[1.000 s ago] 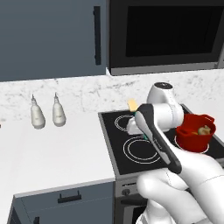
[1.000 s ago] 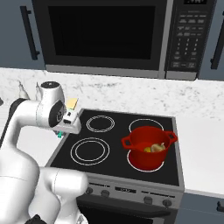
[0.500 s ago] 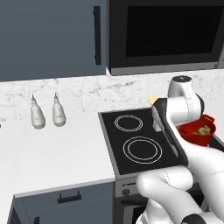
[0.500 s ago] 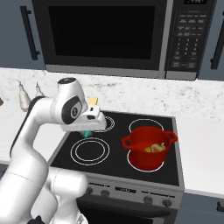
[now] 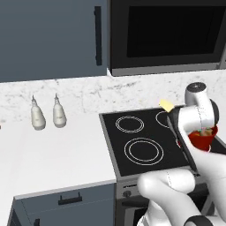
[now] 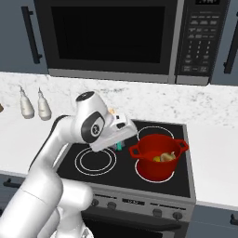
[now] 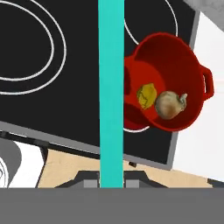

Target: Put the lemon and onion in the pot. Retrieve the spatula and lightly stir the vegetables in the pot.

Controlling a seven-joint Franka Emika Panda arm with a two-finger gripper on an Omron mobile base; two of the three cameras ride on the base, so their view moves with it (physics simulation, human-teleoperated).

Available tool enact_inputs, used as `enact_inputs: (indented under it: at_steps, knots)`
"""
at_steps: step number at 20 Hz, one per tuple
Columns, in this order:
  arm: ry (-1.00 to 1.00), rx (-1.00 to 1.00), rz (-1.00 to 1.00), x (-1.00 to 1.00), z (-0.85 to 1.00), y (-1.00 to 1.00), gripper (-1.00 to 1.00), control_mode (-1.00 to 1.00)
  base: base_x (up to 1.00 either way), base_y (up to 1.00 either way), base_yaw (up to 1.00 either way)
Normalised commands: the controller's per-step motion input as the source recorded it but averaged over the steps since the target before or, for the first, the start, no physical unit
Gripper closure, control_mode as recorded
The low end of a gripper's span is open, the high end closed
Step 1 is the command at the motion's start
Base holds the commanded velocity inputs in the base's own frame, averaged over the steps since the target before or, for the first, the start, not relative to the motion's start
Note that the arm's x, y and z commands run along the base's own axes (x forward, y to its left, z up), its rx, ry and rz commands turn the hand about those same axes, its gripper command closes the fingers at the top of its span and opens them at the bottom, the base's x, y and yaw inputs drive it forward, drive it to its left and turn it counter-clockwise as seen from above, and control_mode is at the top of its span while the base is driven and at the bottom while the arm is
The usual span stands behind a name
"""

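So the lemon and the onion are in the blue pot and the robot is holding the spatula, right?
Almost. The pot is red, not blue, as the hand view shows. The lemon and the onion do lie inside it side by side, and the gripper is shut on the spatula, whose teal handle runs up past the pot.

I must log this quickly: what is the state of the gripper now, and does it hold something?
Gripper: shut on the spatula, carried above the stove beside the pot.
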Motion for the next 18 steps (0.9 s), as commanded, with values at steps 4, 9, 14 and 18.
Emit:
enact_inputs:
  at_steps: [4,9,14,18]
  knots:
    - [0.0,-0.35,0.18,0.0,0.12,-0.96,1.0,-1.0,0.0,0.0,0.0]
    - [0.0,-0.45,0.16,0.0,0.08,-0.87,1.0,-1.0,0.0,0.0,0.0]
    - [0.0,-0.2,0.11,0.08,0.07,-0.68,1.0,-1.0,0.0,0.0,0.0]
    - [0.0,0.0,0.0,0.0,0.0,0.0,1.0,-1.0,0.0,0.0,0.0]
